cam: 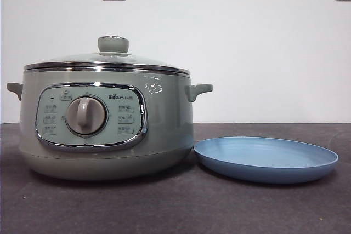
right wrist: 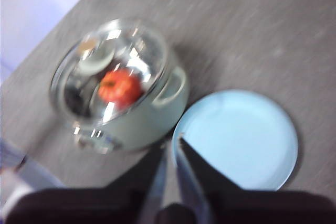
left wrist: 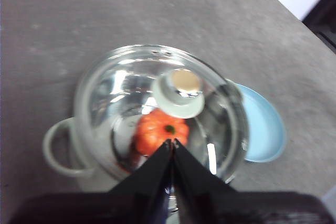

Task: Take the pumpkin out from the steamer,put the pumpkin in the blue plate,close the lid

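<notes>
Lid (cam: 109,58) is seated on the steamer (cam: 107,130), knob (cam: 113,44) up, so the step in hand looks like lid removal; nothing else can start until it's off. Pumpkin (left wrist: 160,131) sits inside the pot, visible through the glass in both wrist views, stem up. Blue plate (cam: 266,159) lies on the counter (cam: 175,206) just beside the steamer on its handle side, nothing on it. Left gripper (left wrist: 172,142) hangs high above the pot, fingers pressed together, holding nothing. Right gripper (right wrist: 172,148) is also high, over the gap between pot and plate, fingers nearly closed with a thin slit, holding nothing. Neither arm shows in the front view. My read: left arm takes the lid, since it's already roughly over it. Open the fingers wide first, then centre on the knob, not on the pumpkin it's lined up with now. Come straight down and close around the knob's neck under the flared cap, where grip is best. Lift vertically until the chrome rim clears the pot, otherwise the lid may drag the steamer. Park it clear of the plate, or hold it aloft, because it goes back on at the end. Glass is reflective and both wrist views are blurred, so settle before descending.
</notes>
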`<state>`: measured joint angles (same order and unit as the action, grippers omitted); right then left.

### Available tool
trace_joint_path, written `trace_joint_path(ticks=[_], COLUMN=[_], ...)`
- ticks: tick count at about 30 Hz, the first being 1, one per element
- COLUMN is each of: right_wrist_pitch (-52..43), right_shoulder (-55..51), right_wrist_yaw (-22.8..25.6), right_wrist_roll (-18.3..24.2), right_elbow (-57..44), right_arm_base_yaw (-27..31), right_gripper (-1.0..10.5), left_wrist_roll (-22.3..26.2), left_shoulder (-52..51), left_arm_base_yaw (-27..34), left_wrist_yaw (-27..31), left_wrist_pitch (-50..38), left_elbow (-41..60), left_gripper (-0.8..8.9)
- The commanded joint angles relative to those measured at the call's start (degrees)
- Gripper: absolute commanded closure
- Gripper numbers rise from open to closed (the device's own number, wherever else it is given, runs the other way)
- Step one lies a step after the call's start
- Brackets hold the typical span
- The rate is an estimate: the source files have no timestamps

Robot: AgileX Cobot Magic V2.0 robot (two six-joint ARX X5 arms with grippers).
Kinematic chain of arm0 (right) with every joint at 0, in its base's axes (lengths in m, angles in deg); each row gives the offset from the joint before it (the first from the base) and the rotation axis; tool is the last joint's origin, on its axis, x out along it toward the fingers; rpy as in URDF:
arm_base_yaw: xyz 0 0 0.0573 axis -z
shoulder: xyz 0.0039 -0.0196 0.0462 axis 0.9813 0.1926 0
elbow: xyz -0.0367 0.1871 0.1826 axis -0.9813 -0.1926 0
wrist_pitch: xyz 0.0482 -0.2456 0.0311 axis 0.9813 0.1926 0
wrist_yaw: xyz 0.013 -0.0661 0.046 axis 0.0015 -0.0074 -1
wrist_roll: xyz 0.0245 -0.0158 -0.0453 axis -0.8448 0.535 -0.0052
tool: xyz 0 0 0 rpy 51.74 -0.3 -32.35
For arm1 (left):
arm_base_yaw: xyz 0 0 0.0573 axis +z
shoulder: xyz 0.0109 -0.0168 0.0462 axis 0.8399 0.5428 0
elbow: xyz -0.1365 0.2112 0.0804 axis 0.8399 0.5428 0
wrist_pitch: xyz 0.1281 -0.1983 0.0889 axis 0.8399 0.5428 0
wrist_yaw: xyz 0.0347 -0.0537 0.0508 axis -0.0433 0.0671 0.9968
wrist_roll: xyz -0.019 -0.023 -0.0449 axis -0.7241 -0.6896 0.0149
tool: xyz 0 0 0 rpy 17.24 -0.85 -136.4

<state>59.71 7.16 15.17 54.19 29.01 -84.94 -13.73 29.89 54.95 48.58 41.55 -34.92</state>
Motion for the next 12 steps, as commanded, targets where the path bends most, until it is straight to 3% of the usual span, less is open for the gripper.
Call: trace_joint_path(ticks=[1, 3, 4, 12], right_wrist_pitch=[1.5, 1.5, 1.5, 1.2], right_shoulder=[2.6, 3.5, 3.9, 4.5], right_wrist_yaw=[-0.2, 0.0, 0.0, 0.0], right_wrist_roll=[3.1, 2.7, 2.3, 1.9], right_elbow=[0.9, 0.9, 0.9, 0.9], right_arm_base_yaw=[-0.1, -0.1, -0.1, -0.1], right_gripper=[6.1, 4.9, 4.6, 4.7], left_wrist_roll=[1.7, 1.7, 1.6, -1.0], left_shoulder=[0.9, 1.3, 1.6, 5.9], left_arm_base_yaw=[-1.1, -1.8, -2.3, -6.8], left_wrist_yaw=[-1.2, -1.1, -1.1, -0.7], left_wrist_pitch=[0.0, 0.0, -0.1, -5.9], left_elbow=[-0.8, -0.8, -0.8, -0.9], left_gripper=[5.15, 4.02, 4.05, 4.05])
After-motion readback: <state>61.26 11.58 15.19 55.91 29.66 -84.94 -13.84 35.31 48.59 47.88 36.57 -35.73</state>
